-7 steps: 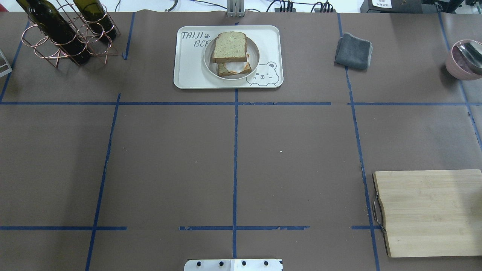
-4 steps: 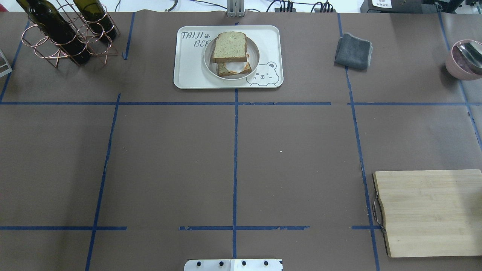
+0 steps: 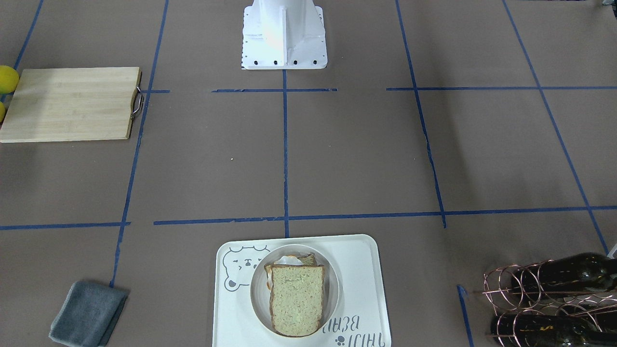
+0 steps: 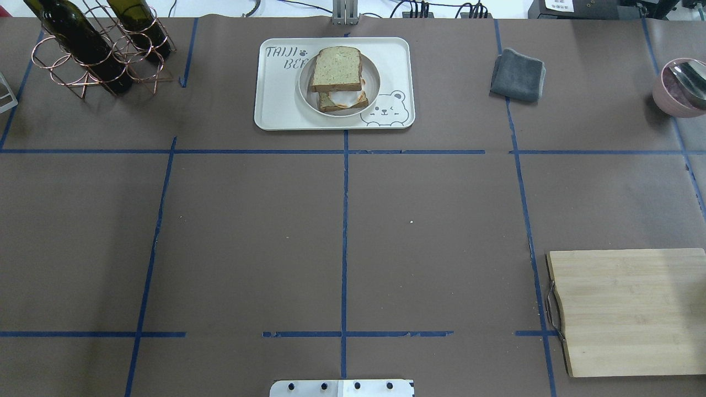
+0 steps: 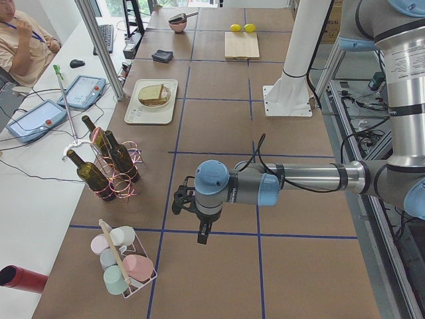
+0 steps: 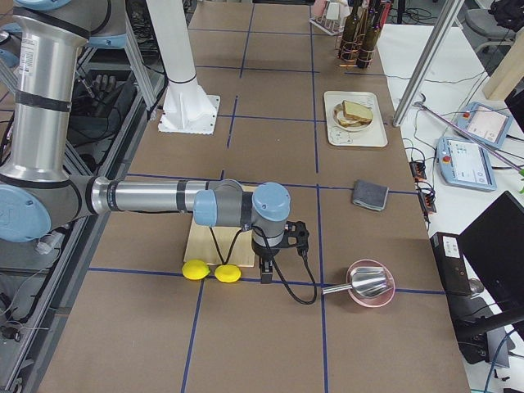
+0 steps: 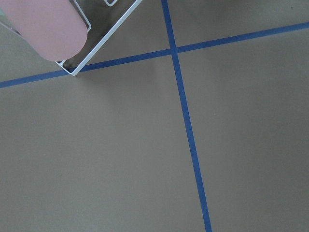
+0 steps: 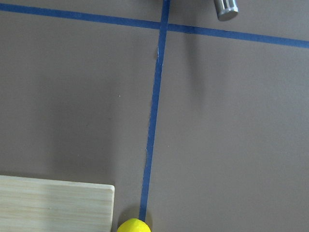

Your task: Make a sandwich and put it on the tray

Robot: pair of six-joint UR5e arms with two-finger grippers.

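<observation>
The sandwich [image 4: 336, 69] lies on a small round white plate on the cream tray [image 4: 276, 105] at the table's far middle. Its top bread slice sits shifted off the lower slice, and white egg with an orange rim peeks out between them [image 4: 343, 101]. The front-facing view shows the same sandwich [image 3: 296, 299] on the tray [image 3: 366, 270]. My left gripper [image 5: 202, 231] hangs over the table's left end, near a cup rack. Beside the cutting board and lemons hangs my right gripper [image 6: 266, 268]. Both show only in side views; I cannot tell whether they are open or shut.
A wooden cutting board [image 4: 629, 311] lies at the near right, with two lemons [image 6: 196, 268] beside it. Also on the table: a grey cloth [image 4: 517, 74], a pink bowl with a spoon [image 4: 681, 85], a wire rack of wine bottles [image 4: 94, 49] and a cup rack [image 5: 123, 262].
</observation>
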